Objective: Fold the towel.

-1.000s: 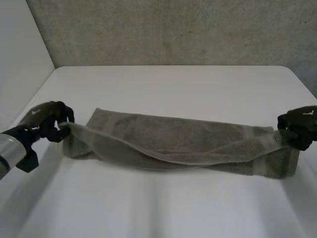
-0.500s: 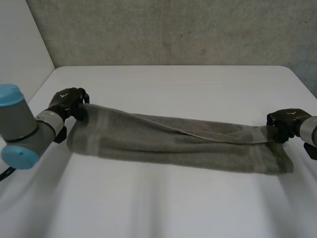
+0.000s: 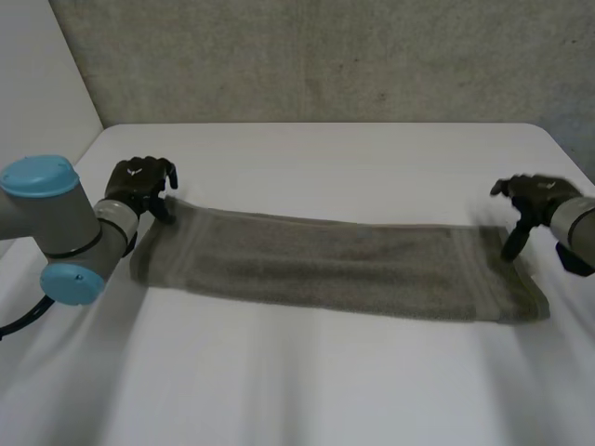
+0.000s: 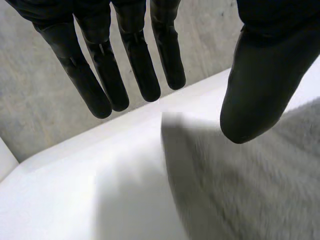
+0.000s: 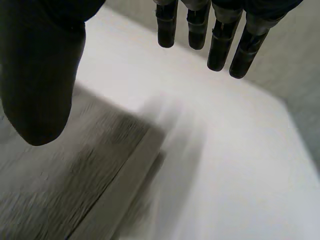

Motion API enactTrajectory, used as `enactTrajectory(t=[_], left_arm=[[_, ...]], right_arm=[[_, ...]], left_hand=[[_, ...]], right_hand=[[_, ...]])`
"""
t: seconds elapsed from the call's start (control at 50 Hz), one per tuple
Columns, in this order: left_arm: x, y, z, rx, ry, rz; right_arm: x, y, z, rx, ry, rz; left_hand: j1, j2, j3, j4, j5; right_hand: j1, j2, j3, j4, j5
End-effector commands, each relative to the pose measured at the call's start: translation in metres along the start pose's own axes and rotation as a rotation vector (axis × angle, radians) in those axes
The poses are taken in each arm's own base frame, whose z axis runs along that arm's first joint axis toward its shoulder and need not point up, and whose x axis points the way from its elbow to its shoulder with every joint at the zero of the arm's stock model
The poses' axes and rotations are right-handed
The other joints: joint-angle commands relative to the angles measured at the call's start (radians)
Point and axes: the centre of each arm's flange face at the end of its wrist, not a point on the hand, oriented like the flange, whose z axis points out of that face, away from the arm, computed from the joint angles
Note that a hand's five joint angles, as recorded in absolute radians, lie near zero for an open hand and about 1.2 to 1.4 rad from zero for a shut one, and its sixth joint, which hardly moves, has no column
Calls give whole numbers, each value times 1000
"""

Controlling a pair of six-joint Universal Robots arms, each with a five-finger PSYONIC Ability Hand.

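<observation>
The towel (image 3: 339, 267) lay flat in a long strip; left hand (image 3: 138, 179) and right hand (image 3: 532, 193) hung spread-fingered over its far corners, holding nothing.

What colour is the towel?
The towel is plain olive grey, clearest in the head view.

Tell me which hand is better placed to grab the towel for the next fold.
Left, barely: left hand and right hand are open at far corners of the towel, but left looks nearer.

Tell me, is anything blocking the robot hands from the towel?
Nothing visible does. The long grey terry towel lies flat on the white table, the left robot hand and right robot hand open at its far corners.
</observation>
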Motion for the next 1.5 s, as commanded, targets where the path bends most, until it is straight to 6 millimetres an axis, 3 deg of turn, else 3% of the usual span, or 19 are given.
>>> enactTrajectory(t=[0.02,0.1,0.2,0.3,0.36,0.42,0.52,0.62,0.8,1.02,1.18,1.24,1.26,1.4,1.5], left_arm=[[0,-32,-14,56,3,1],[-3,-52,-25,90,-8,6],[-5,-58,-39,87,-12,8],[2,-55,-66,46,24,2],[6,-53,-75,36,44,0],[15,-52,-99,40,101,-2],[20,-46,-117,56,117,2],[24,-40,-124,83,118,8],[23,-31,-124,91,108,5],[22,-29,-124,88,107,4],[25,-25,-125,77,115,2],[24,-25,-125,75,113,1],[25,-24,-125,74,114,1],[25,-25,-125,81,116,3],[24,-24,-125,80,113,2]], right_arm=[[12,-44,-35,162,53,-8],[12,-57,-58,207,64,-28],[4,-49,-74,172,48,-71],[-10,-13,-96,88,27,-225],[-15,-2,-99,77,11,-246],[-31,28,-111,44,-41,-270],[-43,50,-115,56,-97,-270],[-38,63,-110,61,-80,-288],[-40,86,-92,6,-78,-316],[-35,95,-79,4,-23,-361],[-31,93,-71,9,-4,-376],[-26,91,-68,10,24,-375],[-22,91,-66,2,48,-373],[-1,86,-59,-17,148,-367],[34,81,-50,-26,239,-369]], left_hand=[[-140,-136,-134,-147,-301],[-179,-174,-172,-185,-339],[-179,-174,-172,-185,-339],[-176,-171,-169,-182,-336],[-173,-168,-166,-179,-333],[-176,-171,-169,-182,-336],[-182,-177,-175,-188,-342],[-211,-206,-204,-217,-371],[-217,-212,-210,-223,-377],[-217,-212,-210,-223,-377],[-220,-215,-213,-226,-380],[-220,-215,-213,-226,-380],[-220,-215,-213,-226,-380],[-220,-215,-213,-226,-380],[-220,-215,-213,-226,-380]], right_hand=[[-60,-75,-75,-88,-57],[-60,-75,-75,-88,-57],[-60,-75,-75,-88,-57],[21,6,5,-7,24],[18,3,3,-10,21],[15,0,0,-13,18],[18,3,3,-10,21],[27,12,11,-2,30],[297,281,281,268,299],[335,320,320,307,338],[778,763,763,750,781],[963,948,948,935,966],[1160,1145,1145,1132,1163],[1162,1147,1147,1134,1165],[1162,1147,1147,1134,1165]])
